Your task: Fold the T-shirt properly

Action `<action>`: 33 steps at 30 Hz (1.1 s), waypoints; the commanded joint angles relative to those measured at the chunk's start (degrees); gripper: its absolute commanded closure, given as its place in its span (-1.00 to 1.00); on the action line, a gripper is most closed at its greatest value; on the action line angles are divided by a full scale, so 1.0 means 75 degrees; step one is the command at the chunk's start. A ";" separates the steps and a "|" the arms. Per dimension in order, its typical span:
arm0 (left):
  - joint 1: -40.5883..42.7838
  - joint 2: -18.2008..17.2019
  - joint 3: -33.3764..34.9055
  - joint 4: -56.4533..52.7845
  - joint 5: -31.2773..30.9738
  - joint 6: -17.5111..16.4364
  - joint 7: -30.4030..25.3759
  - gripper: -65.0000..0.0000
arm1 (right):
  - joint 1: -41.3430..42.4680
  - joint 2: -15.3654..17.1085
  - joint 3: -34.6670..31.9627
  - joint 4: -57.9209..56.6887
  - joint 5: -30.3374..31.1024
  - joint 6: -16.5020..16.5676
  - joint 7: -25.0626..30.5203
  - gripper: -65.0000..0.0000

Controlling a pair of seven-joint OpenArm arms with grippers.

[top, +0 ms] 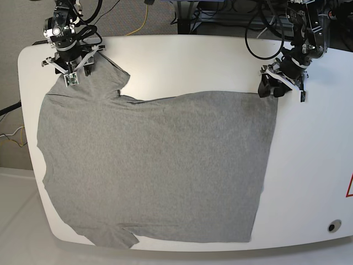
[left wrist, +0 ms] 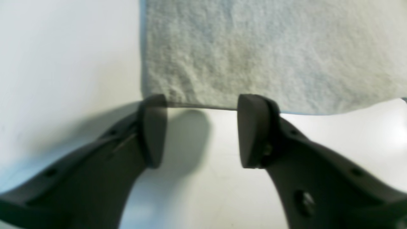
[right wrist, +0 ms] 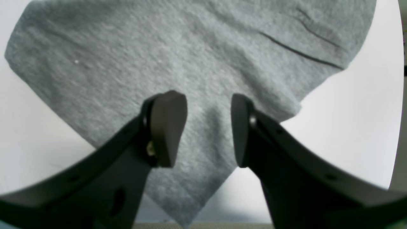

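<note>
- Nearest us in the left wrist view, our left pincer (left wrist: pixel 202 127) stands with its two dark pads spread wide and nothing between them, the pad tips right at the hem edge of the T-shirt (left wrist: pixel 270 57).
- In the right wrist view, our right pincer (right wrist: pixel 208 127) is likewise spread, its pads poised over a pointed grey sleeve (right wrist: pixel 190 184); the cloth lies beneath the gap, not pinched.
- The T-shirt (top: pixel 154 171) lies spread flat across most of the white bench (top: pixel 309 182), in the base view, with one sleeve at the far left corner and the other at the near edge.
- From the base view, the right arm reaches down over the far left sleeve, with the right pincer (top: pixel 70 74) pointing at the cloth.
- The left arm bends down to the shirt's far right corner, where the left pincer (top: pixel 270 85) sits at the edge.
- The base view is too small to show either pad gap; only the wrist views settle that.
- The left wrist view is blurred, but the pads do not touch the cloth.
- The near sleeve hangs partly over the bench rim.
- Only the base view shows the cables (top: pixel 259 38) behind the bench.
</note>
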 commanded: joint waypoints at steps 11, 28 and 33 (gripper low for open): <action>0.0022 -0.0037 -0.0499 0.0208 -0.0127 -0.0046 -0.0195 0.08 | 0.0158 0.0101 0.0030 0.0084 0.0072 0.0039 0.0116 0.18; -0.0566 -0.0068 -0.0699 0.0295 -0.0566 -0.0144 0.0073 -0.07 | 0.0217 0.0076 0.0069 0.0064 0.0094 0.0054 0.0154 0.18; -0.0705 -0.0069 -0.0624 0.0241 -0.0599 -0.0152 0.0134 -0.08 | 0.0225 0.0073 0.0077 0.0059 0.0091 0.0054 0.0162 0.18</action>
